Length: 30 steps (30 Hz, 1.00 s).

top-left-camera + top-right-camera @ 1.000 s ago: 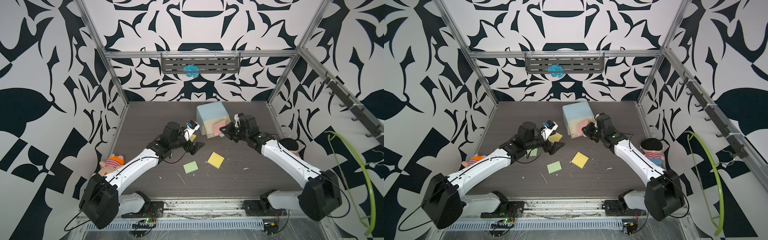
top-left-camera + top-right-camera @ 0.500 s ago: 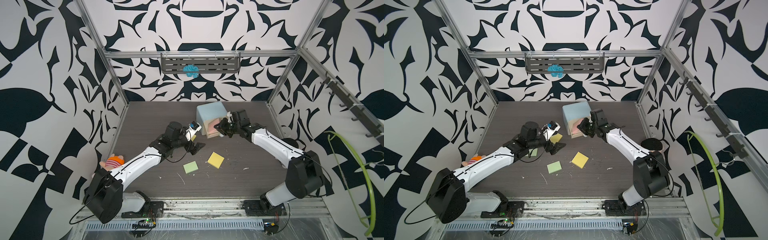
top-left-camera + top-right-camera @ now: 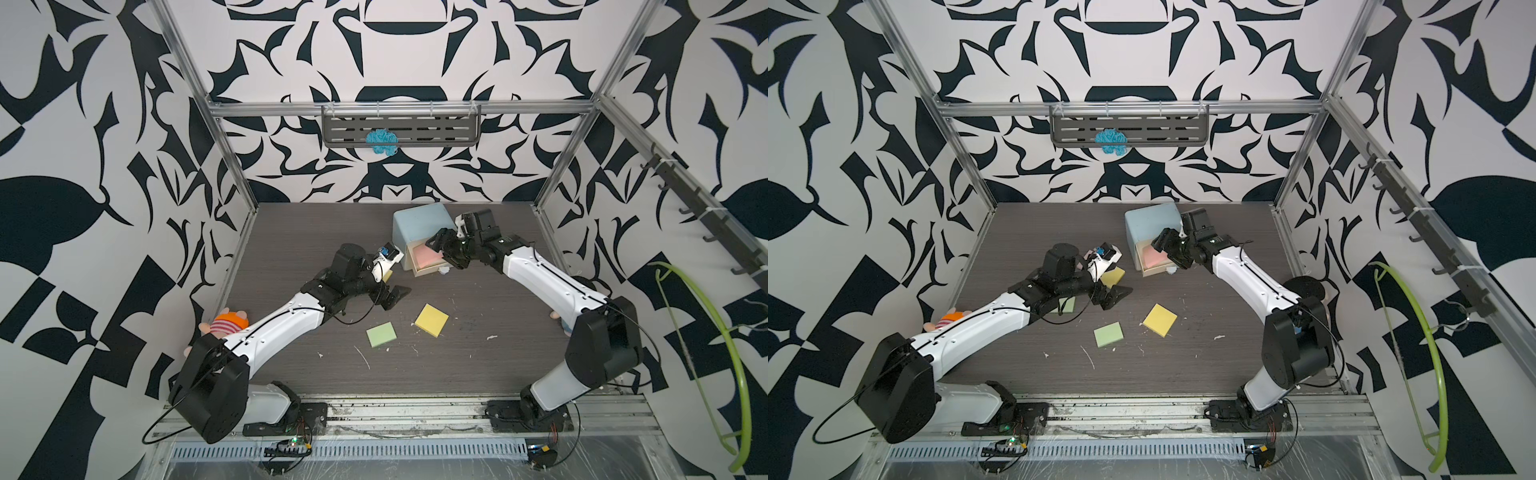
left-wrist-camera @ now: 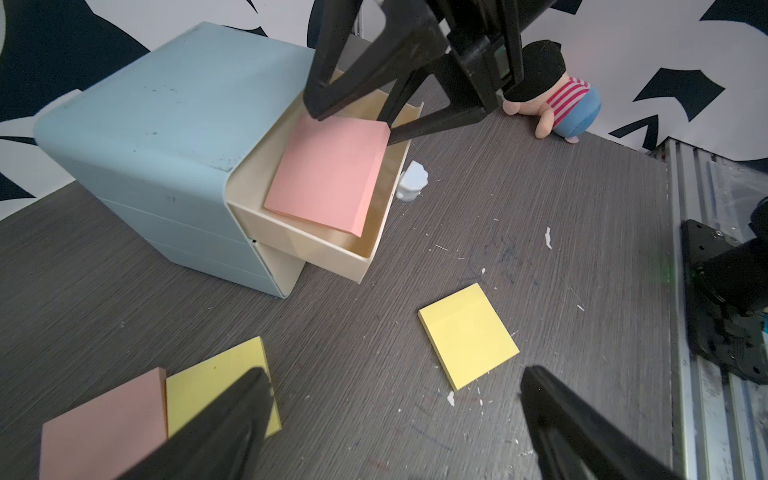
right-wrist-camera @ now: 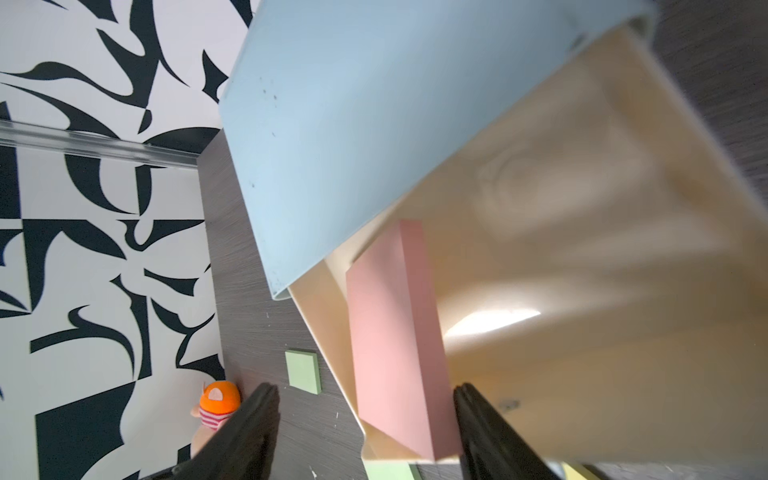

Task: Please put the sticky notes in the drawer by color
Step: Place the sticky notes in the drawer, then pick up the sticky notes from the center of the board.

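Right pincer (image 3: 441, 250) poised over the pulled-out top tray (image 4: 332, 253) of the drawer (image 3: 417, 222), jaws parted and holding nothing. One pink pad (image 4: 328, 174) lies inside the tray, tilted, with its near corner apparently riding on the tray wall. Left pincer (image 3: 392, 298) hangs fully open and empty above the table (image 3: 478, 353), over a second pink pad (image 4: 104, 424) that touches a yellow pad (image 4: 208, 386). Another yellow pad (image 4: 467, 334) and a green pad (image 3: 381, 335) lie apart in mid-table, and a further green pad (image 3: 1067, 305) shows partly under the left arm.

Likely hazards:
- If the tray is shut with the pad still canted, the raised edge may jam against the blue shell or buckle.
- A fingertip leaving the tray could snag the pad or rim and drag the light drawer.
- A grasp on the table's pink pad may carry or shove its yellow neighbour.
- The arms may collide if both converge on the tray.
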{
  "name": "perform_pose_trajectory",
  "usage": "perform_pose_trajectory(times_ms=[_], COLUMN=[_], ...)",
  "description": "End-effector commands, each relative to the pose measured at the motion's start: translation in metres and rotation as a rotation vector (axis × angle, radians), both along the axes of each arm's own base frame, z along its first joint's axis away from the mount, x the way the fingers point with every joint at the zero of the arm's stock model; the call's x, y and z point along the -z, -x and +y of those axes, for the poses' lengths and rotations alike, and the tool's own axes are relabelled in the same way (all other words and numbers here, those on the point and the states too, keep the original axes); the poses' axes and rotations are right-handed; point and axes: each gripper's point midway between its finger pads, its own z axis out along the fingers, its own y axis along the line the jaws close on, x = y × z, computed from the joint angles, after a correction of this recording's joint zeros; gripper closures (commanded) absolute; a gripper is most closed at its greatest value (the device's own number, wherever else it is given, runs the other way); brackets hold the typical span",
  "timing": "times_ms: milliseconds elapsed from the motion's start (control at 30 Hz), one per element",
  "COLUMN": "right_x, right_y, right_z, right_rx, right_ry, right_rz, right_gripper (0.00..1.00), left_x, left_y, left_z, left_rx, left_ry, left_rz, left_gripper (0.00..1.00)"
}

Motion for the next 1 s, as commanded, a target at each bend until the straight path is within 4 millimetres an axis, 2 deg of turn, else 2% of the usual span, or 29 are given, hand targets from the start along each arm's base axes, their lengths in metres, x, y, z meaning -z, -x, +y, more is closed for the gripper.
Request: perform_pose_trajectory(times_ms=[0, 233, 467, 633, 667, 833, 967], right_x=[-0.029, -0.051, -0.075, -0.081, -0.081, -0.076, -0.070], right_y=[0.002, 0.011, 0.026, 0.040, 0.043, 0.054, 0.056], right_z=[-0.018, -0.034, -0.032, -0.025, -0.023, -0.012, -0.009], right_rx=[-0.004, -0.035, -0.152, -0.234, -0.249, -0.313, -0.324], right_ry=[0.093, 0.208, 0.233, 0.211, 0.204, 0.189, 0.186], right_rz=[-0.077, -0.157, -0.335, -0.425, -0.439, -0.486, -0.486], right_gripper=[0.27, 0.24, 0.24, 0.24, 0.24, 0.24, 0.24], left_x=[-0.010, -0.009, 0.021, 0.046, 0.050, 0.070, 0.095], left_y=[-0.002, -0.009, -0.065, -0.105, -0.110, -0.136, -0.163], left_z=[-0.004, 0.000, 0.041, 0.101, 0.107, 0.118, 0.116], left_rx=[0.004, -0.060, -0.433, -0.819, -0.854, -0.935, -0.974], left_ry=[0.024, 0.033, -0.068, -0.037, -0.043, -0.187, -0.286], left_rz=[-0.012, 0.024, 0.172, 0.386, 0.415, 0.446, 0.495], left_gripper=[0.01, 0.01, 0.01, 0.01, 0.01, 0.01, 0.01])
